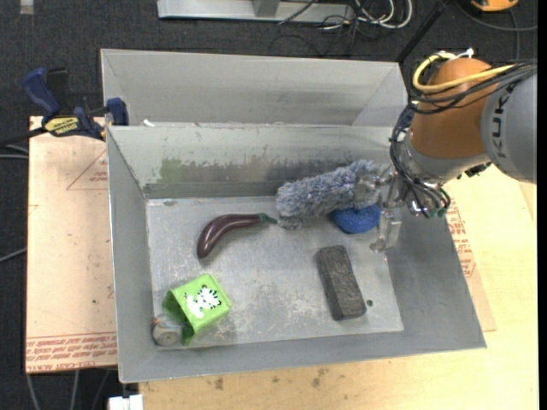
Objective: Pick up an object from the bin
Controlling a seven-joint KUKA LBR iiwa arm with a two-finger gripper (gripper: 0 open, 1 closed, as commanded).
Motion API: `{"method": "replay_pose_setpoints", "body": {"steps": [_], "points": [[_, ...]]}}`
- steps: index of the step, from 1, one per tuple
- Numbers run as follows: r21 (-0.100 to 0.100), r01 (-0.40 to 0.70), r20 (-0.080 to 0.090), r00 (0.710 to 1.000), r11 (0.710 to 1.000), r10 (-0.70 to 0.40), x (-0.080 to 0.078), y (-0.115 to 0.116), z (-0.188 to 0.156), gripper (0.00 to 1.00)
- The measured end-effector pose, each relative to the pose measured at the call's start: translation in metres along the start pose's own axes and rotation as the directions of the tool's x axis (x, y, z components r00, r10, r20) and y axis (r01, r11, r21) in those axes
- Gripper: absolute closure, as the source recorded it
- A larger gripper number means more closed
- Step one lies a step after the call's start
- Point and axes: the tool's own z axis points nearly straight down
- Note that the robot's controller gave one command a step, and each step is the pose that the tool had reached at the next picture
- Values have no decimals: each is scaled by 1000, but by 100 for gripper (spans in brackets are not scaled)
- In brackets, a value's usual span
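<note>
The nearest thing to my tool (381, 239) is a small blue rounded object (354, 221). It lies toward the back right of the floor of the grey metal bin (256, 101), with its upper edge tucked under a fluffy grey-blue duster-like bundle (320, 195). The tool hangs just to the right of that blue object, pointing down at the floor. I cannot tell whether it touches the object, and I cannot tell whether it is open or closed; I see nothing gripped in it. The fluffy bundle stretches leftward along the foot of the back wall, and its right end reaches up to the tool's body. Above the tool sits the arm's rounded orange cover (449, 126), looped with cables, coming in over the bin's right rim. In front of the tool and a little to its left, a dark grey rectangular block (340, 282) lies flat, apart from everything else. Just left of the bundle, nearly touching its tip, is a dark maroon curved aubergine-shaped piece (224, 231). Well apart, in the front left corner, I see a bright green cube with a black-and-white patch (199, 302), and a small grey cylinder (166, 331) rests against its lower left side.
</note>
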Motion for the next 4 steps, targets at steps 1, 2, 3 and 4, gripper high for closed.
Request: {"method": "replay_pose_setpoints", "body": {"steps": [1,2,3,4], "points": [[1,-59,-2,998,998,59,-9,9,38,0],[0,-76,-7,997,997,76,-21,10,56,0],[2,-49,7,999,999,49,-22,5,54,100],[2,-49,7,999,999,49,-22,5,54,100]]}}
